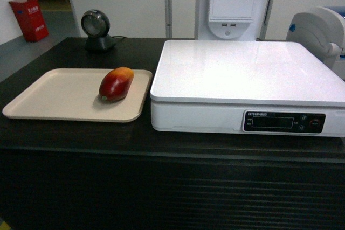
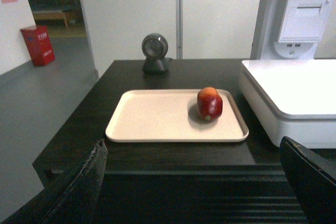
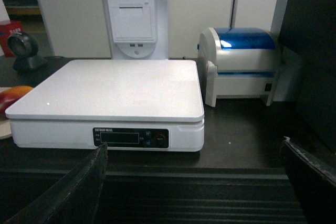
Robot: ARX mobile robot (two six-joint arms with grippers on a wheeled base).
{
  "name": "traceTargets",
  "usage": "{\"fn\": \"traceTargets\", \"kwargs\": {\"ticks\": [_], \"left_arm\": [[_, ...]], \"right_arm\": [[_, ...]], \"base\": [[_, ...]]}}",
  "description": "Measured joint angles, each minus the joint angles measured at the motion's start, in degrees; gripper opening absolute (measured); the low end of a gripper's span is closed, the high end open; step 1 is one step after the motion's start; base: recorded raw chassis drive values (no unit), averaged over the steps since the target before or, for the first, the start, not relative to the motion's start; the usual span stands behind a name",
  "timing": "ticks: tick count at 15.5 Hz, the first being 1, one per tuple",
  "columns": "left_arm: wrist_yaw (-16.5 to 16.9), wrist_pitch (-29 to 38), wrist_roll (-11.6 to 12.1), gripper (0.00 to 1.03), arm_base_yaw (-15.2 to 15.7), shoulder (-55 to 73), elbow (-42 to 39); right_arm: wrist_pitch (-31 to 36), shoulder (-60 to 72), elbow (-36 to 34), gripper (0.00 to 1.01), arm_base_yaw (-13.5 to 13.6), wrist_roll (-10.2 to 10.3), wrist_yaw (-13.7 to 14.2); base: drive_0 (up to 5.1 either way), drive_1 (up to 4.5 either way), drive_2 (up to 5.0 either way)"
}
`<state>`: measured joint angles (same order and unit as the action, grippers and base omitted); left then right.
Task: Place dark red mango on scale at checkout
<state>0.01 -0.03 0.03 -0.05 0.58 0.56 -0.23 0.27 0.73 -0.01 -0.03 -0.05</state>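
Left wrist-mounted view, nearest first: left gripper point(image 2: 191, 182) spread wide, one dark finger at each lower corner, nothing between them, hanging short of the counter edge. Just past the fingers, ribbed front and dark top of the checkout point(image 2: 79, 129). On it, a beige tray point(image 2: 152, 121), and toward the tray's far right corner the dark red mango point(image 2: 209, 103), resting free, touched by nothing. From these fingers: ahead and only slightly right of centre, well apart as yet.

Right wrist-mounted view: right gripper point(image 3: 191, 182) likewise spread and empty, squared up to the scale point(image 3: 110, 90) instead; mango barely showing at the left edge. Blue-lidded printer point(image 3: 239, 64) beyond, to the scale's right.

Head view: no arm visible. Mango's long axis slanting, red stem end near and left, yellow-orange end far and right, pointing toward the scale. Scale just beside the tray's right edge, platform bare, standing higher than the tray. Round barcode scanner point(image 1: 96, 29) at the far edge behind the tray.

Judged from this: nothing of the task begun. Left arm plainly the nearer to the fruit and the better lined up. Likely need: reach forward over the tray, close across the short width of the slanted fruit, lift clear of the raised platform edge, carry right.
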Motion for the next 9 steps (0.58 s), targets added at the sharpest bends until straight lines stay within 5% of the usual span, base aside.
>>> {"fn": "traceTargets", "kwargs": {"ticks": [9], "left_arm": [[0.0,-0.1,0.0,0.98,0.0,0.0,0.0]], "right_arm": [[0.0,0.0,0.0,0.98,0.0,0.0,0.1]], "base": [[0.0,0.00,0.0]]}}
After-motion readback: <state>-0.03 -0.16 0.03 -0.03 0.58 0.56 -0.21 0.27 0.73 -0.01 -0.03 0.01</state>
